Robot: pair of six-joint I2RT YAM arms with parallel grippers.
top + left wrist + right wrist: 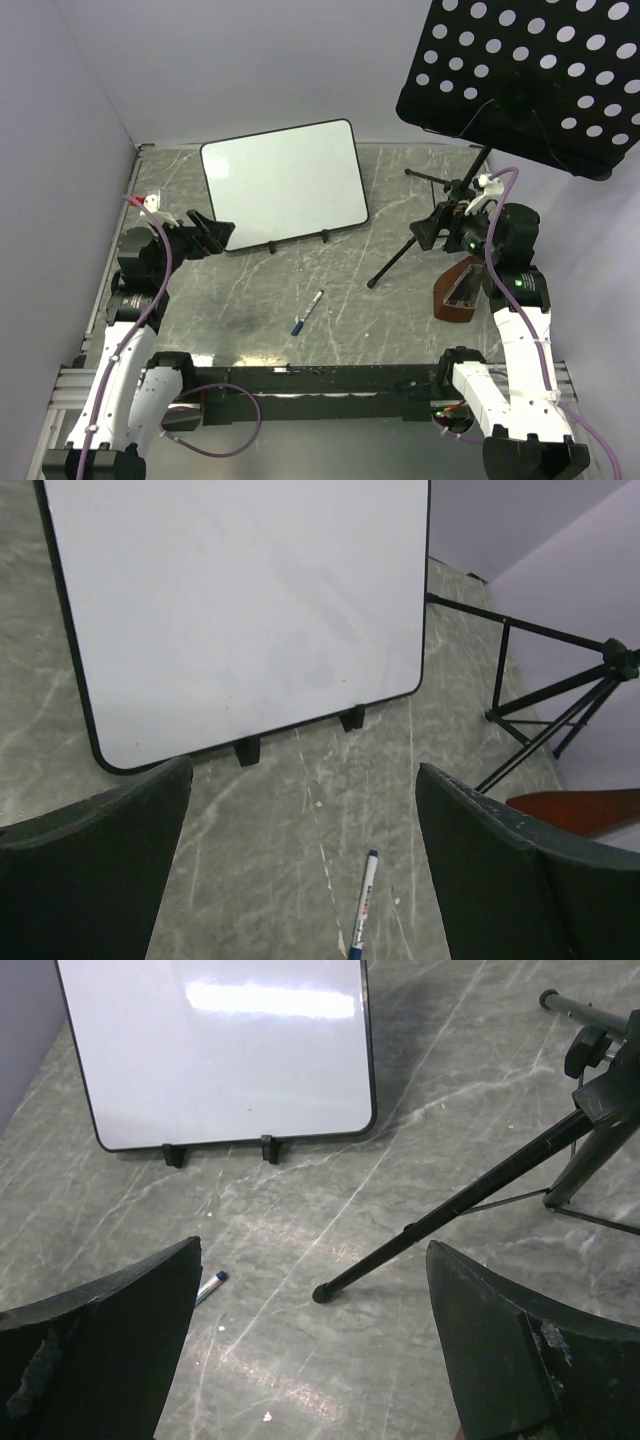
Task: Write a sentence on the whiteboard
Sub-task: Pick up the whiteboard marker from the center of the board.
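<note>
From above, the whiteboard (pixel 285 185) stands propped toward the far left corner of the table (pixel 400 300), and we see no writing on it. The marker (pixel 308 312) lies flat near the middle of the table, nearer the near edge. The left gripper (pixel 210 232) hovers by the board's lower left corner. The right gripper (pixel 430 232) sits beside the music stand (pixel 520 75).

In the left wrist view, the fingers are spread wide with nothing between them. The board stands ahead and the marker lies just below.

In the right wrist view, those fingers are also spread and empty, and a stand leg (pixel 450 1215) crosses the table close by.

We judge that picking up the marker comes first. We should straddle its barrel crosswise, grip mid-length so the tip stays free, and keep clear of that leg.
</note>
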